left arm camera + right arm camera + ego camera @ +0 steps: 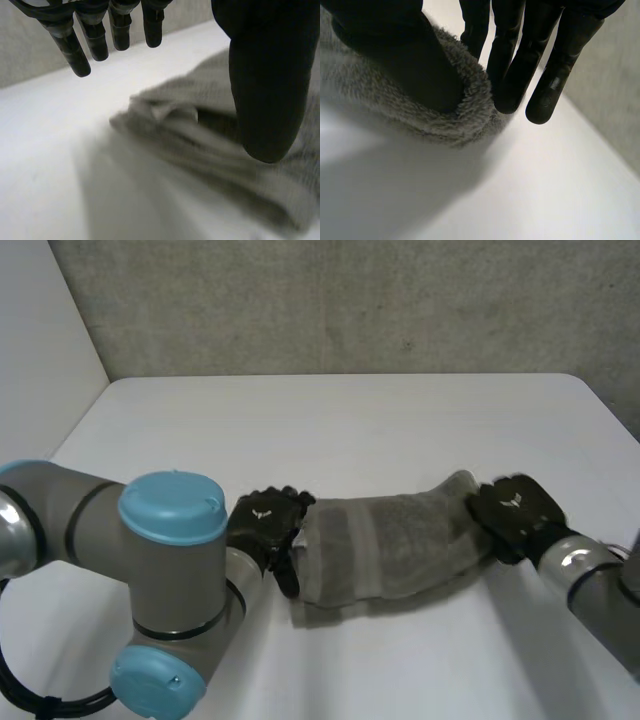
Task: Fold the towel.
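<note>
Towel [390,545]: grey, folded into a long, rumpled band across the near middle of the table [350,420], its right end raised a little; we read it as soft, light and limp, with a fuzzy pile that should not slip, though it will sag and bunch wherever it is unsupported; nothing fragile here.

The left hand [265,525] sits at the towel's left end; its fingers [95,45] hang straight and slightly spread above bare table, the thumb [265,100] stands apart over the cloth, and we see nothing pinched between them.

The right hand [515,510] is at the right end; its thumb [420,65] bears on the pile while the fingers [520,65], close together, lie against the far side of the same edge, so we take it as pinching that end.

We would take hold at the end corners, not mid-band; the left end shows loose layers, so we would pick the corner carefully; the last fold looks close.
</note>
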Controlling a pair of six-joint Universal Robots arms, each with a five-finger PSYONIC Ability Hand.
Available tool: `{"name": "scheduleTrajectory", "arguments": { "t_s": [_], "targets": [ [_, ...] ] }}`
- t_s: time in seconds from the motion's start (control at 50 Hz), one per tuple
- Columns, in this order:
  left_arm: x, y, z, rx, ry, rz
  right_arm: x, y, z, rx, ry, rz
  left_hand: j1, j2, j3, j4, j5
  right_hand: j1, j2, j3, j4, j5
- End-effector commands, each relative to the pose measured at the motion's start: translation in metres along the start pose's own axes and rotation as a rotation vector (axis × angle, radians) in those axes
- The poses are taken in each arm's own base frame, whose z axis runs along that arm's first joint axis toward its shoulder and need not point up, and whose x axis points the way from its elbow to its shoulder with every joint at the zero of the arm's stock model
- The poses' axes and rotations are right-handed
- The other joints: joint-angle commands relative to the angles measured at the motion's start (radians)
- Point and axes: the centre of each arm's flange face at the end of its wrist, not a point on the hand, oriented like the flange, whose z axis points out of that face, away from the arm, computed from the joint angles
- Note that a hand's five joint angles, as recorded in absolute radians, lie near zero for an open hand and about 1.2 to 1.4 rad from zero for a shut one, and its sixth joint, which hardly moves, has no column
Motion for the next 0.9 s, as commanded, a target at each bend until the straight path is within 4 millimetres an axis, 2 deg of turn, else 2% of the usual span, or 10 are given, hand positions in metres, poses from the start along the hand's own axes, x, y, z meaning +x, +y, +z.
{"name": "scheduleTrajectory", "arguments": {
  "t_s": [0.02,0.18,0.32,0.34,0.4,0.48,0.6,0.68,0.76,0.9],
  "targets": [
    [-0.01,-0.049,-0.02,0.146,-0.036,-0.028,-0.061,-0.073,-0.01,0.22,-0.12,-0.109,0.018,0.026,0.026,0.015,-0.007,0.5,0.25,0.212,0.204,0.259],
    [-0.057,-0.089,-0.036,0.262,-0.202,-0.087,-0.163,-0.093,-0.03,0.331,-0.372,-0.23,0.018,0.026,0.026,0.015,-0.007,0.5,0.25,0.212,0.204,0.259],
    [-0.063,-0.09,-0.036,0.265,-0.215,-0.093,-0.19,-0.072,-0.029,0.288,-0.422,-0.336,0.015,0.023,0.023,0.012,-0.01,0.281,0.031,-0.007,-0.015,0.04],
    [-0.063,-0.09,-0.036,0.265,-0.215,-0.093,-0.185,-0.076,-0.029,0.294,-0.407,-0.332,0.015,0.023,0.023,0.012,-0.01,-0.126,-0.376,-0.414,-0.422,-0.367],
    [-0.061,-0.092,-0.034,0.272,-0.209,-0.096,-0.169,-0.094,-0.036,0.327,-0.349,-0.297,0.018,0.026,0.026,0.015,-0.007,-0.721,-0.971,-1.009,-1.017,-0.962],
    [-0.053,-0.094,-0.032,0.281,-0.185,-0.089,-0.141,-0.107,-0.035,0.32,-0.259,-0.2,0.015,0.023,0.023,0.012,-0.01,-0.722,-0.972,-1.01,-1.018,-0.963],
    [-0.025,-0.099,-0.025,0.296,-0.118,-0.08,-0.064,-0.119,-0.039,0.269,-0.095,0.114,0.003,0.012,0.011,0.001,-0.022,-0.722,-0.972,-1.01,-1.018,-0.963],
    [-0.003,-0.092,-0.016,0.265,-0.062,-0.073,-0.03,-0.105,-0.037,0.153,-0.073,0.344,0.003,0.012,0.011,0.001,-0.022,-0.722,-0.972,-1.01,-1.018,-0.963],
    [0.012,-0.081,-0.009,0.208,-0.029,-0.09,-0.02,-0.101,-0.037,0.11,-0.112,0.426,0.003,0.012,0.011,0.001,-0.022,-0.722,-0.972,-1.01,-1.018,-0.963],
    [0.023,-0.024,0.015,-0.054,-0.058,-0.146,-0.025,-0.084,-0.016,0.026,-0.239,0.494,0.0,0.009,0.009,-0.002,-0.025,-0.722,-0.972,-1.01,-1.018,-0.963]
  ]
}}
